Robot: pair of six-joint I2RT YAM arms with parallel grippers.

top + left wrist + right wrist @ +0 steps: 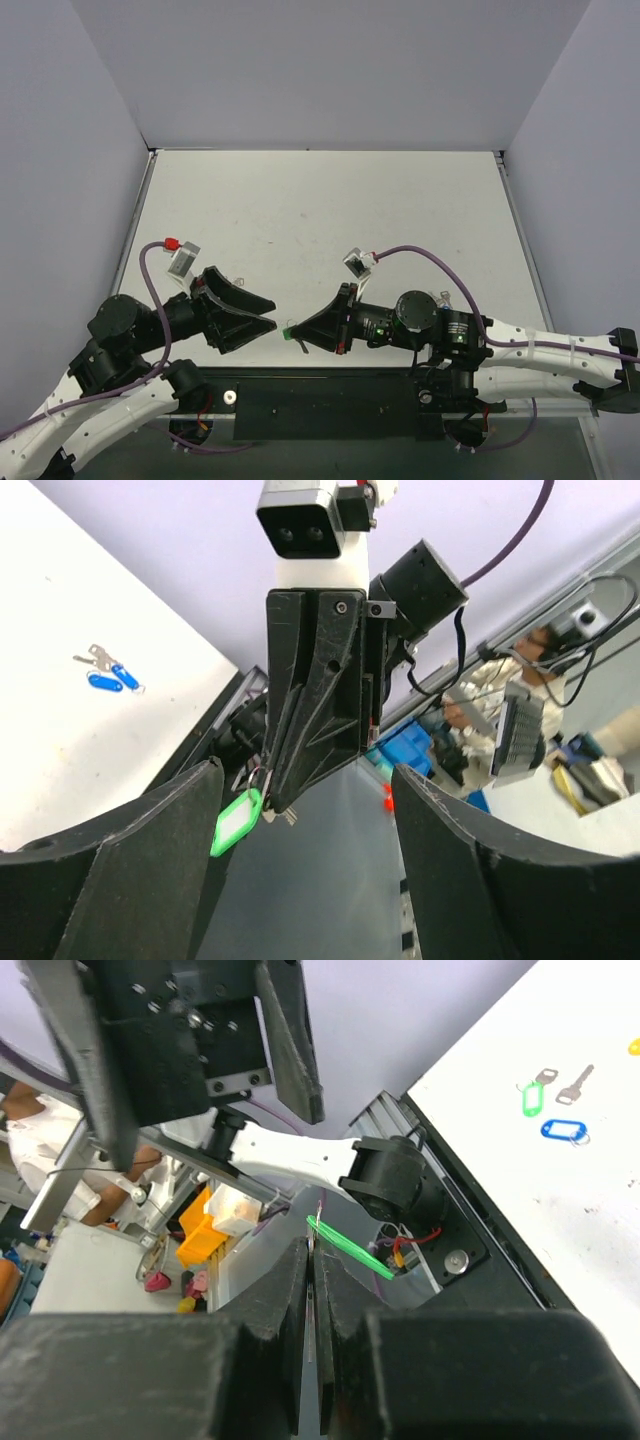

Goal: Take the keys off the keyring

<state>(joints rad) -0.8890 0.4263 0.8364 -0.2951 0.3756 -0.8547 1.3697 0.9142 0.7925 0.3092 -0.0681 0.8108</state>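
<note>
Above the near edge of the tabletop (300, 220), the right pincer (298, 333) pinches the green keyring (237, 822), a sliver of silver key (285, 817) beside its tip; the left pincer (275, 314) faces it, fingers spread; farther off lie blue tags (110, 678)

Keyring (288, 332): at tips of right fingers (316, 324), over near edge of worktop (320, 210), between the arms. Left fingers (240, 291): just left of it, apart. Loose tags (562, 1130), loose key (576, 1085): side by side on worktop, farther back.
</note>
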